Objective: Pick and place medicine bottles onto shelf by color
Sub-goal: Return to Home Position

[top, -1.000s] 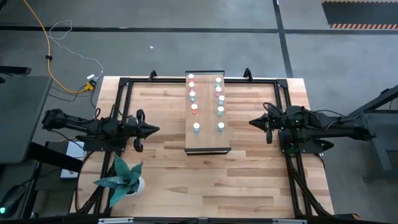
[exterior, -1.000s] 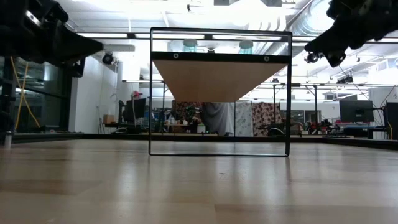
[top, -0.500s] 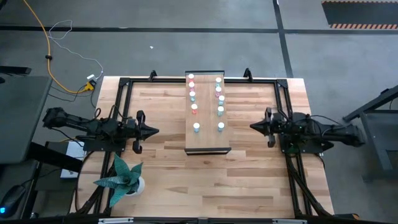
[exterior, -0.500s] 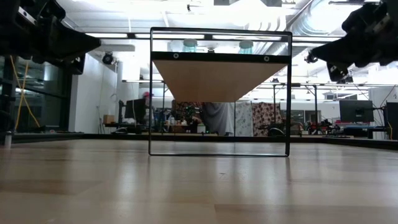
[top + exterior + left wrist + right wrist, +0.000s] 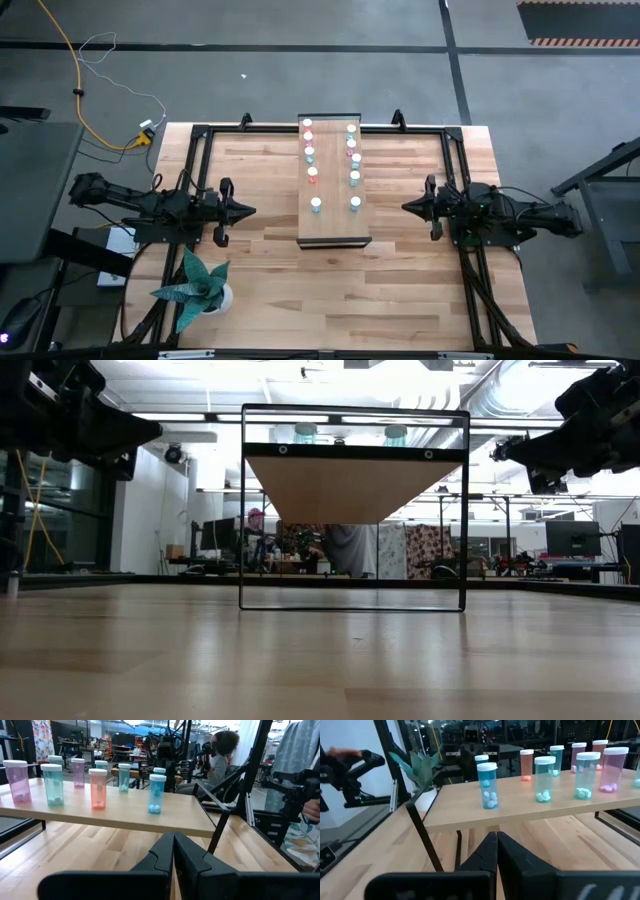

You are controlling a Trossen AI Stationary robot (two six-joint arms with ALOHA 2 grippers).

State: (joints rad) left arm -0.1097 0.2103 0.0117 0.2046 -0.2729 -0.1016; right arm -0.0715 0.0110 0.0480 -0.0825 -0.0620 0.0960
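Since the medicine bottles [image 5: 316, 204] stand in two rows on the shelf [image 5: 334, 228], the left gripper [image 5: 248, 211] and right gripper [image 5: 408, 206], pinched closed and empty either side of it, seemingly need only park at home

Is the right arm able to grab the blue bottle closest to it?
Probably yes: the right gripper, shut, points at the shelf, with nothing between it and the blue bottle at the row's end. It must open first.

The right end effector [image 5: 408, 207] has lowered and levelled out, while a person [image 5: 255, 525] in the background walked rightward
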